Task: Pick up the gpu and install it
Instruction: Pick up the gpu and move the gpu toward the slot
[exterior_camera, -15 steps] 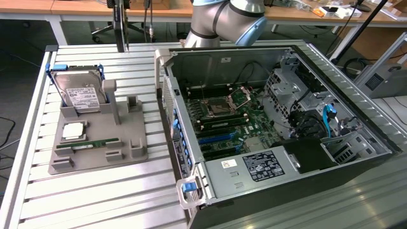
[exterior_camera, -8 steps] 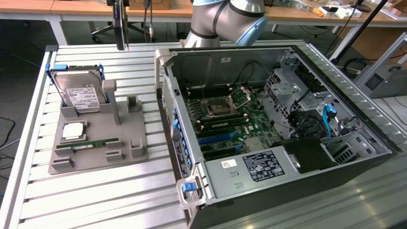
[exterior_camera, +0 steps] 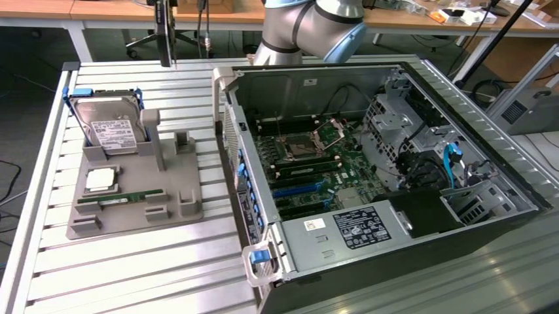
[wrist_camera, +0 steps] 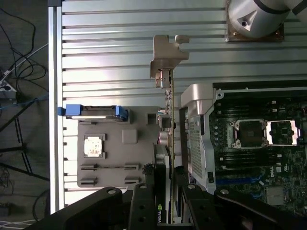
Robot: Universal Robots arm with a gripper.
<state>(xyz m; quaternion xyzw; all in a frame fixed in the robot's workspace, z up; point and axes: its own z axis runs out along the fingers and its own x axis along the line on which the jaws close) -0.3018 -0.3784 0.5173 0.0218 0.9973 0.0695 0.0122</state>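
Observation:
The gpu [wrist_camera: 165, 122] is seen edge-on in the wrist view, a thin card with its silver end bracket [wrist_camera: 168, 55] at the far end. My gripper [wrist_camera: 165, 175] is shut on it, one black finger [wrist_camera: 149, 182] on each side of the card. The card hangs well above the table, over the strip between the grey fixture [wrist_camera: 139, 158] and the open computer case [wrist_camera: 196, 124]. In the exterior view the gpu [exterior_camera: 164, 36] shows as a dark upright strip hanging from the top edge, above the far side of the table and to the left of the case [exterior_camera: 384, 163].
On the grey fixture [exterior_camera: 183, 209] stand a hard drive [exterior_camera: 109, 127] in a blue carrier, a CPU [exterior_camera: 101, 178] and a green RAM stick [exterior_camera: 131, 196]. Inside the case lies the motherboard [exterior_camera: 323, 157] with blue slots [exterior_camera: 297, 191]. The arm [exterior_camera: 306, 26] rises behind the case.

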